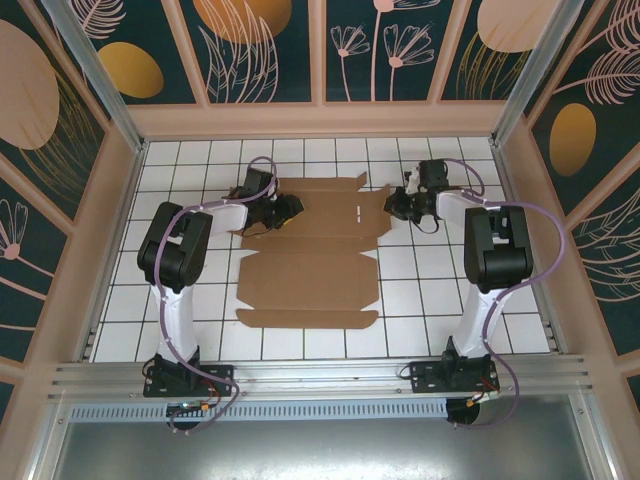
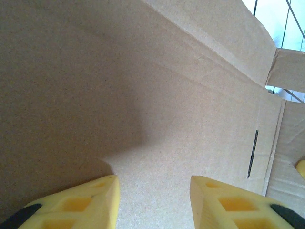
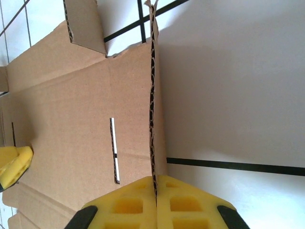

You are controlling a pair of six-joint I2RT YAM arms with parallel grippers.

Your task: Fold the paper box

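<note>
Unfolded paper box (image 1: 310,255) is seen laid flat on tiled surface (image 1: 430,290) btwn the arms. Its R edge is pinched by the closed right end effector (image 3: 156,188), prob. for lifting. The left end effector (image 2: 152,186), half-open & empty, is held over its L side, likely as anchor.

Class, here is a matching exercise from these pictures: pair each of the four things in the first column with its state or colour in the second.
1 left gripper
2 right gripper
3 paper box
4 table

A white tiles, dark lines
B shut on a cardboard edge
C brown, lying unfolded
D jaws apart above a cardboard panel

Pairs: 1-D, 2-B, 3-C, 4-A
</note>
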